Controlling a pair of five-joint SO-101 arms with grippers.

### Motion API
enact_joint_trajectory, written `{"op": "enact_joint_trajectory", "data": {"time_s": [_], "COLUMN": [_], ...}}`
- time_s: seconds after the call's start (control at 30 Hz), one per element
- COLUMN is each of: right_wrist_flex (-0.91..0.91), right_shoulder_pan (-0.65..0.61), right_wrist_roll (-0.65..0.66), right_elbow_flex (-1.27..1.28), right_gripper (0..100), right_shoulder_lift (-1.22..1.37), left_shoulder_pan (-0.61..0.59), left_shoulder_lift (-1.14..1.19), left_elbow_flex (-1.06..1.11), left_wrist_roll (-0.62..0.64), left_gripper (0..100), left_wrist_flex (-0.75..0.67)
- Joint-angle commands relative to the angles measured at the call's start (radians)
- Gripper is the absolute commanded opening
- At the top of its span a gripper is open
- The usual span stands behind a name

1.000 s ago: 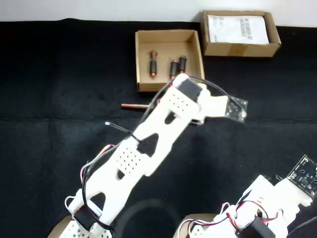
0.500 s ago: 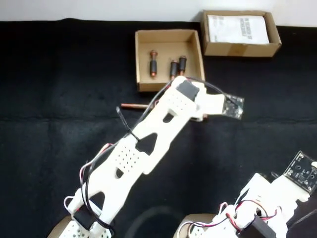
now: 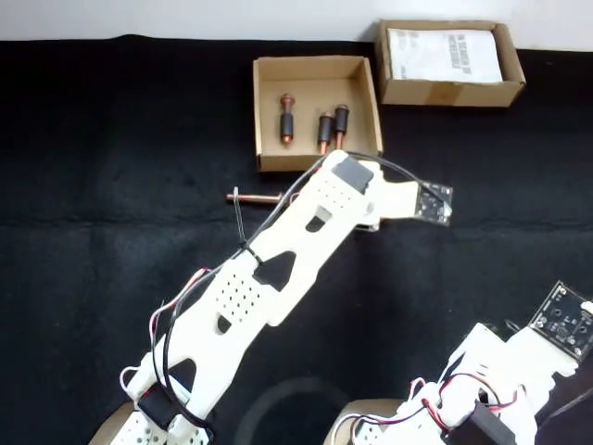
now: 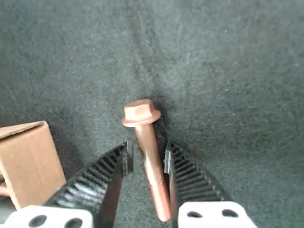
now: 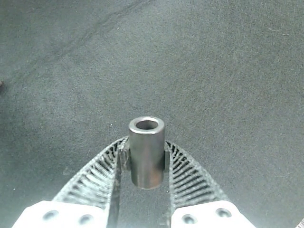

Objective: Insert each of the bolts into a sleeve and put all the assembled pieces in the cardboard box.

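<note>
A copper bolt [image 4: 147,161] lies on the black mat between the fingers of my left gripper [image 4: 147,154], which is open; one finger is close to the shaft, the other leaves a small gap. In the high view the left arm [image 3: 315,218] reaches to just in front of the cardboard box [image 3: 269,111] and covers that bolt. Three assembled pieces [image 3: 324,130] lie in the box. Another bolt [image 3: 255,197] lies on the mat by the box's front left corner. My right gripper [image 5: 146,152] is shut on a dark grey sleeve [image 5: 146,152], bore facing out, above bare mat.
A second cardboard box [image 3: 449,88] holding a printed sheet stands at the back right. The right arm [image 3: 519,371] sits low at the front right. A corner of the box [image 4: 28,161] is close beside the left gripper's fingers.
The left arm's wrist has shifted slightly away from the box and settled lower over the bolt. The right arm has barely moved.
</note>
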Motion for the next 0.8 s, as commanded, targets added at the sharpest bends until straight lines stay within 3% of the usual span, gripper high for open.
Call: {"op": "enact_joint_trajectory", "data": {"time_s": [0.0, 0.13, 0.2, 0.3, 0.5, 0.77], "right_wrist_flex": [-0.018, -0.018, -0.018, -0.018, -0.018, -0.079], "right_shoulder_pan": [-0.007, -0.007, -0.007, -0.007, -0.005, -0.067], "right_wrist_roll": [0.005, 0.005, 0.005, 0.005, 0.005, 0.005], "right_elbow_flex": [-0.007, -0.007, -0.007, -0.007, -0.008, -0.004], "right_gripper": [0.7, 0.7, 0.7, 0.7, 0.7, 0.7], "right_shoulder_lift": [0.018, 0.018, 0.018, 0.018, 0.018, 0.018], "left_shoulder_pan": [0.021, 0.058, 0.062, 0.062, 0.028, -0.088], "left_shoulder_lift": [-0.012, -0.01, -0.01, -0.01, -0.025, -0.122], "left_elbow_flex": [0.001, 0.002, 0.002, 0.005, -0.012, -0.312], "left_wrist_roll": [0.006, 0.006, 0.006, 0.032, 0.209, 0.519], "left_gripper": [13, 11, 1, 0, 1, 1], "left_wrist_flex": [-0.009, -0.006, -0.006, -0.002, 0.077, 0.388]}}
